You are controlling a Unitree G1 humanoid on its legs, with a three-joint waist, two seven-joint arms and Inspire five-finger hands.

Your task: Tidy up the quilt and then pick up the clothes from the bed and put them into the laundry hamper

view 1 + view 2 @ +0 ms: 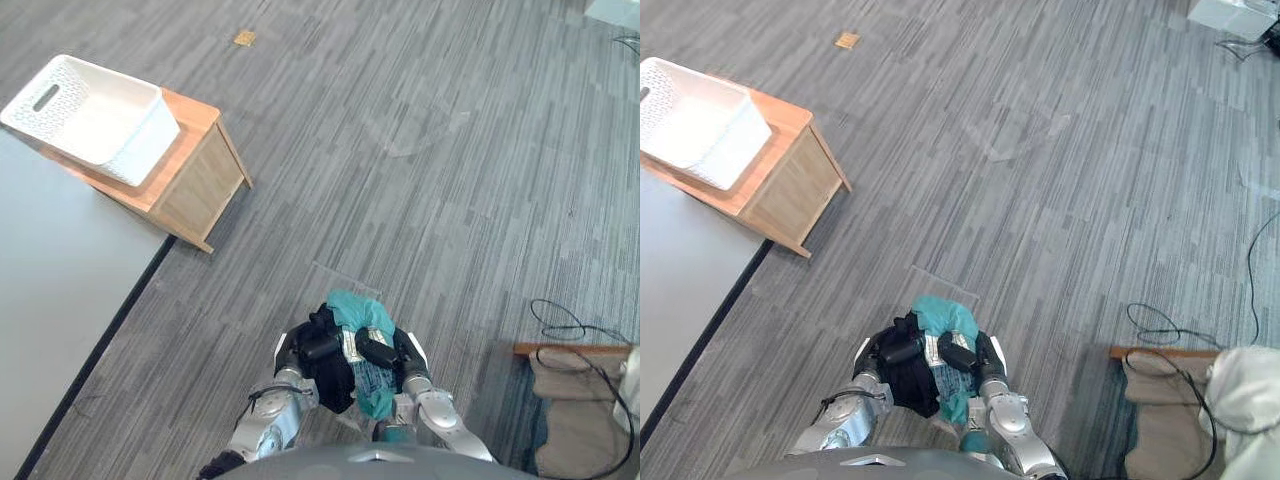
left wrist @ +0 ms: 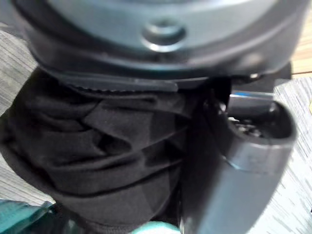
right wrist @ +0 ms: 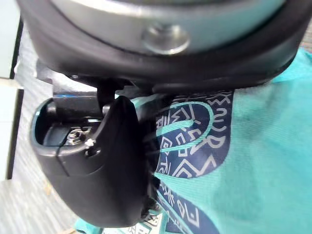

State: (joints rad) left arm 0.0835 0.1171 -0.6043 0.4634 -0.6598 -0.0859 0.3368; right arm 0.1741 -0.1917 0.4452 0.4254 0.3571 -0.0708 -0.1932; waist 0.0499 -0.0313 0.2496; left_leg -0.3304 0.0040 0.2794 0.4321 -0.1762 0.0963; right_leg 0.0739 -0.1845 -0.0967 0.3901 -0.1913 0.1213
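At 6 o'clock, the black garment (image 1: 335,385) was gripped by the left hand (image 1: 320,348), the teal garment (image 1: 350,308) by the right hand (image 1: 376,349), axis 12-to-6. Its navy print (image 3: 195,141) was revealed by the right wrist view.

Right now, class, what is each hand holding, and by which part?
Left hand grips the black garment, right hand the teal garment, each round the bunched middle.

Your left arm (image 1: 268,422) and right arm (image 1: 447,418) are silver-grey, jointed shells. Each ends in a dark hand: left hand (image 1: 320,348), right hand (image 1: 378,350). Up close, a round screw (image 2: 163,33) sits in the grey wrist rim (image 2: 97,58), and the thumb (image 3: 97,170) wears a glossy black casing.
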